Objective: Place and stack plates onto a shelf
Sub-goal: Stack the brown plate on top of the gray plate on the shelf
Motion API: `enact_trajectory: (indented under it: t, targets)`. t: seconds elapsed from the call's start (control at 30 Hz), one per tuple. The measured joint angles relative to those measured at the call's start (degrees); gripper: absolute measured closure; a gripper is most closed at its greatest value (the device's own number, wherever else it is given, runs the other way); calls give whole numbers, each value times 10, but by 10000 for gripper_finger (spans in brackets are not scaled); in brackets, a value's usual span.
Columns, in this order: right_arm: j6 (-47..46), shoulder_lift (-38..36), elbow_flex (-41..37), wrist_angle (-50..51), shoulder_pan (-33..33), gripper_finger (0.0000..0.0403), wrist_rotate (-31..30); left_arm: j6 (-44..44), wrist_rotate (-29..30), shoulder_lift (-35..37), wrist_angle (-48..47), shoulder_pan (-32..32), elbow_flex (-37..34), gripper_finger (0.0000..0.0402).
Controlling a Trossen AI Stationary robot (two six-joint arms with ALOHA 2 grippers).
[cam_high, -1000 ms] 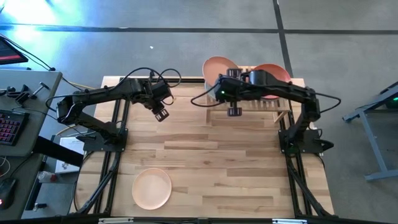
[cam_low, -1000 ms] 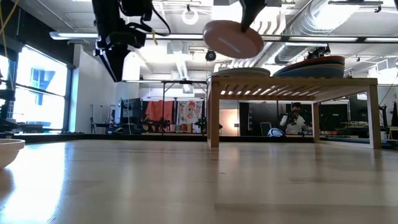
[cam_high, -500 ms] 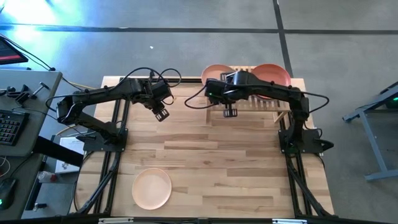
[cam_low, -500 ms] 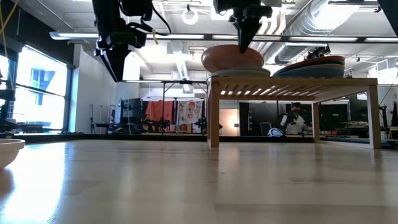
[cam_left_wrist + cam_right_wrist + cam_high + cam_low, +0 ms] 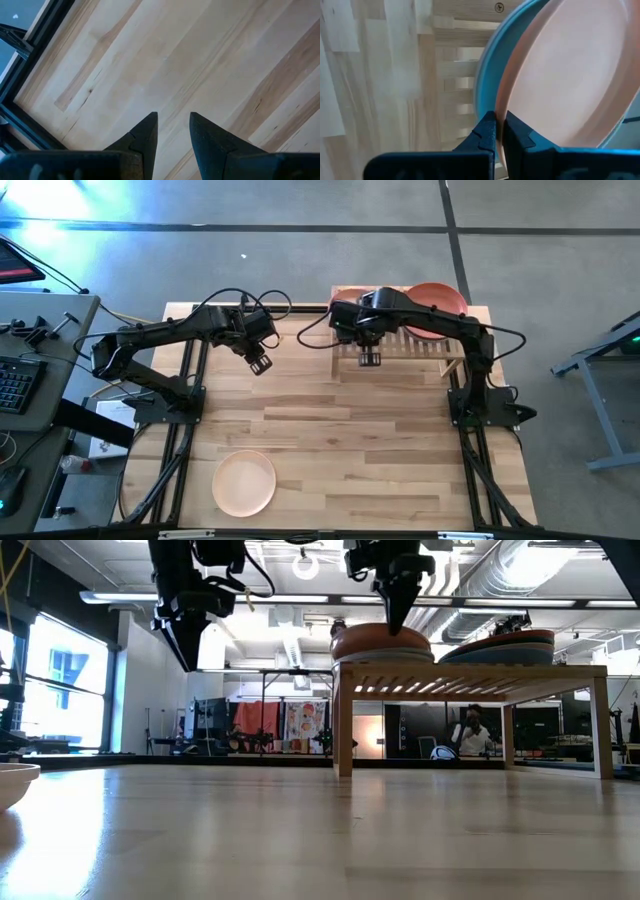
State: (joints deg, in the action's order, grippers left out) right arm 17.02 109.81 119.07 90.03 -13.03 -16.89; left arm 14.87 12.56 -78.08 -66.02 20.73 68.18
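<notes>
Right gripper (image 5: 499,131) pinches pink plate (image 5: 570,80) rim atop shelf (image 5: 470,673) stack.

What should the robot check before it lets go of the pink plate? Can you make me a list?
1. Right gripper pinching the pink plate by its rim: ok.
2. Pink plate resting on the blue plate under it: ok; the low view shows it down on that stack.
3. Stack sitting on the shelf, not past its edge: cannot tell.
4. Other pile, orange-red plate on top, apart from this one: ok.
5. Left gripper open, empty, away from the shelf: ok.
6. Peach plate waiting on the table: ok.
</notes>
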Motion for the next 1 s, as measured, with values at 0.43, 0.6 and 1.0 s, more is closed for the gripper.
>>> enact_trajectory:
  t: [0.43,0.6,1.0]
  targets:
    - [0,1,0,0,-19,403,9,0,0,0,0,0,0,300]
    - [-2,1,0,0,-29,389,11,0,0,0,0,0,0,300]
    - [-17,1,0,0,-32,310,6,1,0,0,-1,0,0,300]
